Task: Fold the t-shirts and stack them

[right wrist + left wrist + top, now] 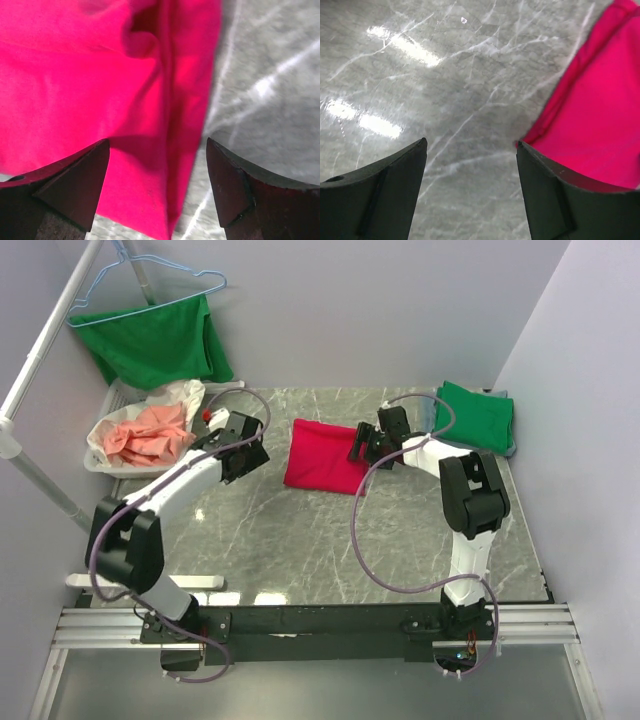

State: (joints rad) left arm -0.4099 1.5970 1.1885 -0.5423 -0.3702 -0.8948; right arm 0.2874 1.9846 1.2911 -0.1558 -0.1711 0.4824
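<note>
A crimson-red t-shirt (323, 454) lies folded flat in the middle of the marble table (300, 540). My left gripper (256, 436) hovers just left of it, open over bare marble, with the red t-shirt (600, 105) beside its right finger. My right gripper (359, 447) is at the shirt's right edge, open, its jaws straddling the folded hem of the red t-shirt (100, 75) without closing on it. At the back right a folded green t-shirt (476, 414) rests on a grey one (511, 440), of which only the edges show.
A white basket (96, 462) with pink-orange cloth and white fabric stands at the back left. Another green shirt (155, 340) hangs on a blue hanger from a white rail above it. Walls close in the table at the back and right.
</note>
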